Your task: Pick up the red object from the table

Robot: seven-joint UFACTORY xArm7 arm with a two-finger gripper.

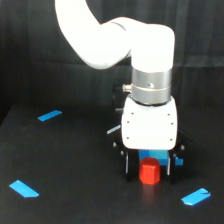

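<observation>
The red object (149, 171) is a small stubby red-orange block standing on the black table (75, 165). My gripper (148, 169) is lowered over it with its dark fingers (129, 167) on either side of the block, close to its sides. I cannot tell whether the fingers touch the block. A flat blue piece (156, 155) shows just behind the red block, under the white gripper body.
Blue tape strips lie on the table at the far left (49, 115), the near left (23, 188) and the near right (195, 197). The white arm (115, 35) rises above the gripper toward the upper left.
</observation>
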